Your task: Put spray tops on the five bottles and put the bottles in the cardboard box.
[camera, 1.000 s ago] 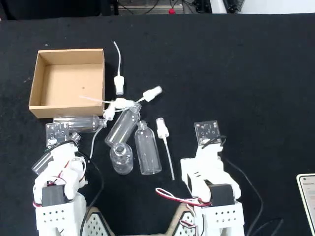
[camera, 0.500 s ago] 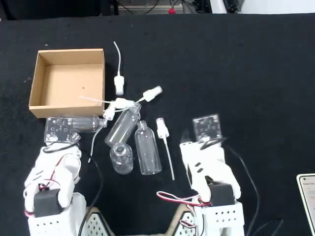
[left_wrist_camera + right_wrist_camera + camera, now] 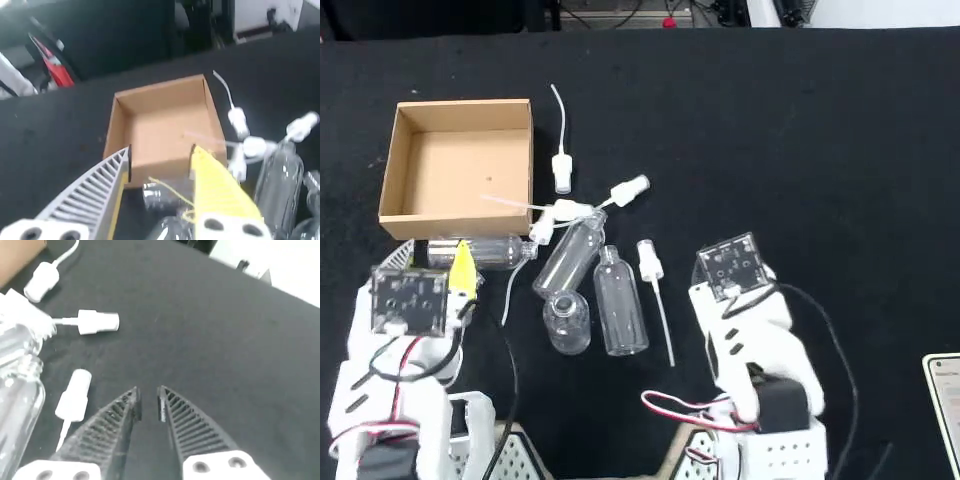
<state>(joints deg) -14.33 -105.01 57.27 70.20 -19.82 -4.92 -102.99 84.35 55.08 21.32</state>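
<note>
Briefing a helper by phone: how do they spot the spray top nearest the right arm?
From the cardboard box, cross the clear bottles toward the right claw. Just past the last bottle lies a white spray top, touching nothing; the other tops sit nearer the box.

cardboard box left, spray tops beside it, bottles in front

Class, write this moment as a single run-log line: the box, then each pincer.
cardboard box: empty | left pincer: open, over bottle lying beside box | right pincer: slightly open, empty, near loose spray top
</note>
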